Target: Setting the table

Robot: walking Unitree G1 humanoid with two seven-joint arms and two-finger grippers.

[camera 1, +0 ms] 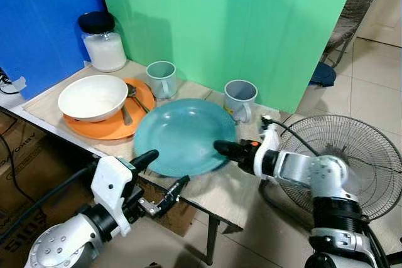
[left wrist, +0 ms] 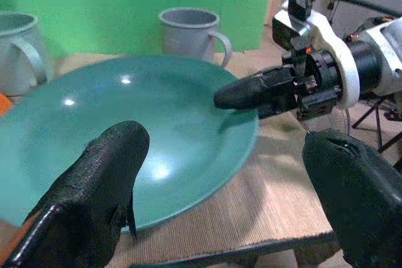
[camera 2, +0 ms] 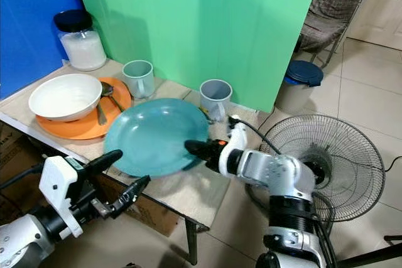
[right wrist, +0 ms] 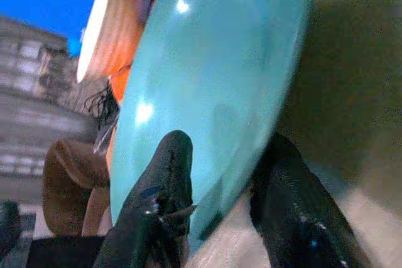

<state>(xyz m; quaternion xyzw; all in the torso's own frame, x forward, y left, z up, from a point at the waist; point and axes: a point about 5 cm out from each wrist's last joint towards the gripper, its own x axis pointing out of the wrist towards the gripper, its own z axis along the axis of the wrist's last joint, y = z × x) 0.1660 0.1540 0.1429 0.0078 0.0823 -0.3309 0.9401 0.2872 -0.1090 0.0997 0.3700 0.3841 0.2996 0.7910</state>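
Now the teal plate (camera 1: 182,135) is pinched at its right rim by the right tool (camera 1: 221,148), fingers closed over the edge; the left tool (camera 1: 164,177) hangs wide open and empty at the near counter (camera 1: 248,186) edge. A thin rim grip could slip. Counted: two mugs, one white bowl (camera 1: 92,96), one orange plate (camera 1: 113,127), two utensils (camera 1: 133,94), one jar (camera 1: 103,42).

A glossy teal plate (camera 1: 179,136) lies on the table's woven mat, its right rim raised off the surface. Behind it stand two grey mugs (camera 1: 162,78) (camera 1: 240,99); to its left, a white bowl (camera 1: 92,96) and two utensils rest on an orange plate (camera 1: 142,96).
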